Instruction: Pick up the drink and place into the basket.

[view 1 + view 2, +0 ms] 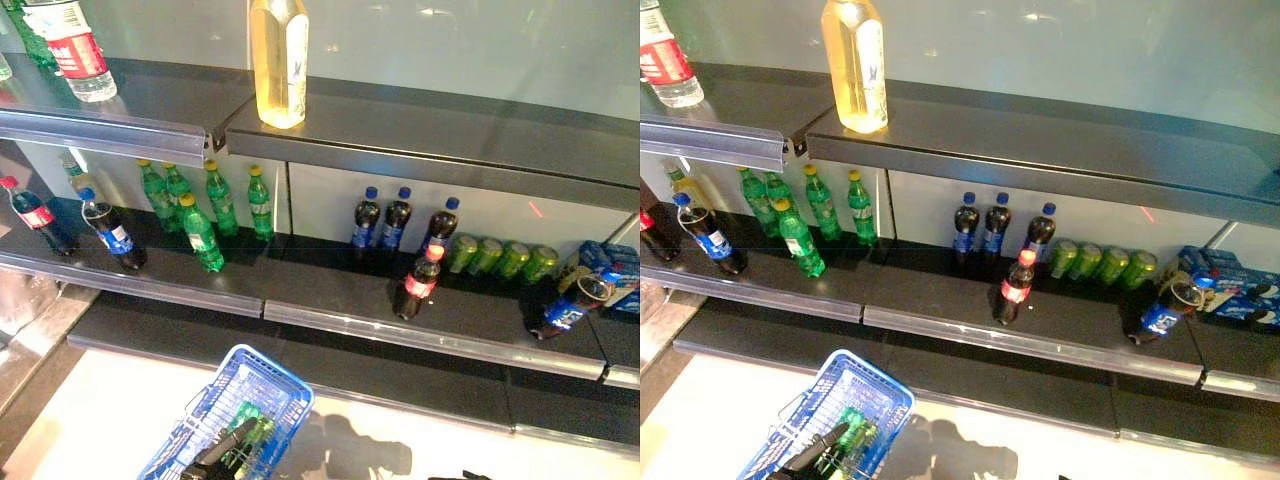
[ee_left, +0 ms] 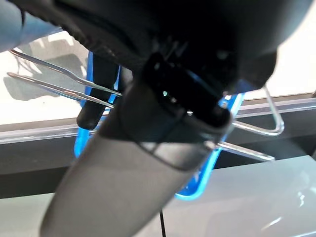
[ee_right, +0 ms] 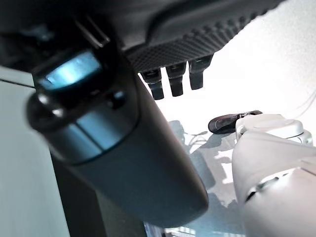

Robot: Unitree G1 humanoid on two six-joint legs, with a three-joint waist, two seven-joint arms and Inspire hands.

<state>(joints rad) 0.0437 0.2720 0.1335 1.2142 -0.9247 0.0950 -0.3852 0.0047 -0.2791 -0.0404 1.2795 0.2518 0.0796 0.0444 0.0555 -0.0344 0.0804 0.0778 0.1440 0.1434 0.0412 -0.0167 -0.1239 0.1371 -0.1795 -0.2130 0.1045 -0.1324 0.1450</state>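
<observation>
My left hand (image 1: 222,452) is curled round the wire handles of the blue basket (image 1: 268,385), carrying it low in front of the shelves. A green bottle (image 1: 248,422) already lies inside it. My right hand (image 3: 173,81) shows only in its own wrist view, hanging over pale floor; its fingers look relaxed and hold nothing.

So I judge one drink is already in, and I am between picks. On the lower shelf (image 1: 330,300) the nearest drink is the red-capped cola bottle (image 1: 420,280), standing alone ahead of the blue-capped ones (image 1: 382,220). Next, my right hand needs to rise, reach over the shelf's front rail and close round that bottle's body without knocking its neighbours.
</observation>
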